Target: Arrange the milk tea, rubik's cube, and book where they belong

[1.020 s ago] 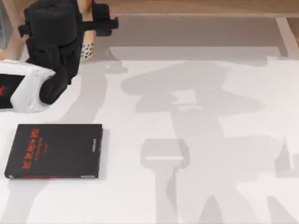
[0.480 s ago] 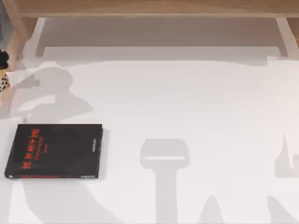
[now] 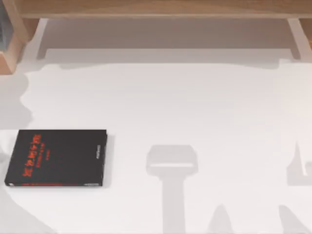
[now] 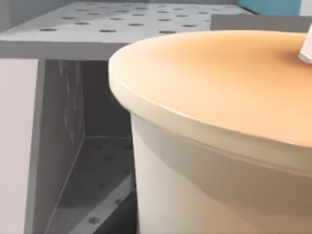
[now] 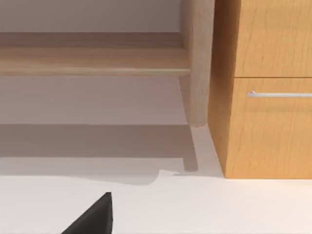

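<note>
Top cam: white table [image 3: 204,107], black book w/ red characters [image 3: 56,157] lying flat near the table's left edge, spine side toward the near edge. Wooden shelf [image 3: 156,9] runs along the far edge, w/ a wooden upright [image 3: 10,46] at far left. Arm shadows fall across the tabletop.

L wrist cam: milk tea [image 4: 219,136] very close to the lens, a pale cup w/ a flat tan-orange lid; a bit of white straw [image 4: 306,48] at the lid's far side. Behind the cup, a grey perforated rack [image 4: 97,29], top plate w/ rows of holes, open bay underneath. A sliver of light-blue at the rack's far corner [image 4: 273,6], can't say what it is. Whether my left gripper is spread or clamped on the cup: cannot tell from this view.

R wrist cam: wooden cabinet [image 5: 265,87] w/ a drawer and metal handle [image 5: 278,94], round wooden leg [image 5: 197,63] just beside it, low shelf behind. A black corner [image 5: 95,217] at the lower edge, can't say what it is. My right gripper's state: cannot tell.

Rubik's cube: location not established.
</note>
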Motion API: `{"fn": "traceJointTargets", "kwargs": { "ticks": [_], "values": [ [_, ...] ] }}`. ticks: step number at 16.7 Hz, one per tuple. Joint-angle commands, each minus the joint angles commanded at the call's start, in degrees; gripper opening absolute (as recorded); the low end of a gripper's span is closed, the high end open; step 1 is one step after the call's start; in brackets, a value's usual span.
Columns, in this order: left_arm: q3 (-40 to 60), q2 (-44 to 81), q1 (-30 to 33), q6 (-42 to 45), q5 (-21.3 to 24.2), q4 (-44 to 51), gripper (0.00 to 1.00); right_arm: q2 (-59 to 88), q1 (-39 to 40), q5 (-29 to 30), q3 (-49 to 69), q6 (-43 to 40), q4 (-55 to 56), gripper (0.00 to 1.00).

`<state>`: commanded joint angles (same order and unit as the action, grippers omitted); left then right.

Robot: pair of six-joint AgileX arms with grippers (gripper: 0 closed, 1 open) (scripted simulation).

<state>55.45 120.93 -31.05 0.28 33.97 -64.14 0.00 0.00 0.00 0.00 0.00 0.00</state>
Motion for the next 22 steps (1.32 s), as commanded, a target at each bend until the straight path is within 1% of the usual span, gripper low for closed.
{"fn": "traceJointTargets", "kwargs": {
  "ticks": [6, 14, 18, 22],
  "values": [
    [0.15, 0.12, -0.09, 0.22, 0.19, -0.30, 0.00, 0.00, 0.00, 0.00, 0.00, 0.00, 0.00, 1.00],
    [0.07, 5.55, -0.30, 0.13, 0.44, -6.12, 0.00, 0.00, 0.00, 0.00, 0.00, 0.00, 0.00, 1.00],
    [0.00, 5.95, -0.29, 0.10, 0.45, -6.40, 0.00, 0.00, 0.00, 0.00, 0.00, 0.00, 0.00, 1.00],
    [0.00, 5.95, -0.29, 0.10, 0.45, -6.40, 0.30, 0.00, 0.00, 0.00, 0.00, 0.00, 0.00, 1.00]
  ]
}}
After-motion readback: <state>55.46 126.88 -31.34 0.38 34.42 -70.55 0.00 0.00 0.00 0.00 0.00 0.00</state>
